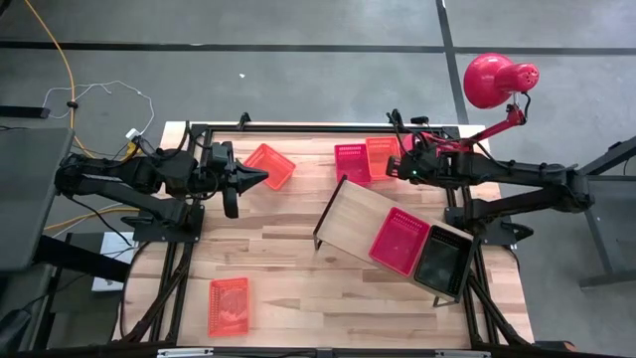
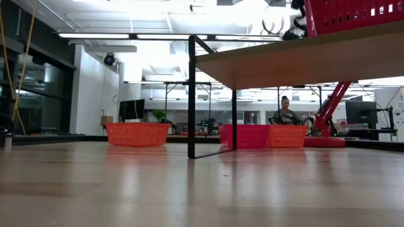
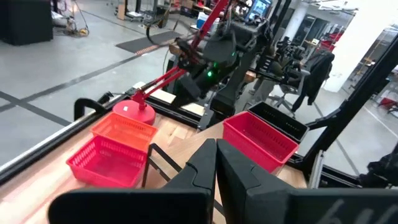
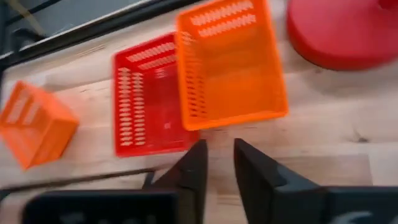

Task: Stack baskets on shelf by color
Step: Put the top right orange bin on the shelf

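Observation:
The shelf (image 1: 358, 211) is a pale board on black brackets, lying slantwise on the table's right half. A red basket (image 1: 399, 240) and a black basket (image 1: 442, 261) stand on its near-right end. On the tabletop at the far edge, a red basket (image 1: 352, 162) and an orange basket (image 1: 383, 157) sit side by side. Another orange basket (image 1: 270, 166) lies far-left of centre, and one more orange basket (image 1: 230, 303) sits near-left. My left gripper (image 1: 260, 177) is shut and empty, next to the far-left orange basket. My right gripper (image 4: 217, 163) hovers slightly open above the table beside the far orange basket (image 4: 230, 62) and the far red basket (image 4: 146, 93).
A red desk lamp (image 1: 497, 80) stands at the far right corner, its round base (image 4: 345, 31) next to the far orange basket. The shelf's black bracket (image 2: 192, 94) lifts the board off the tabletop. A person (image 2: 287, 113) sits in the room beyond. Bare tabletop (image 1: 288, 259) lies between shelf and near-left basket.

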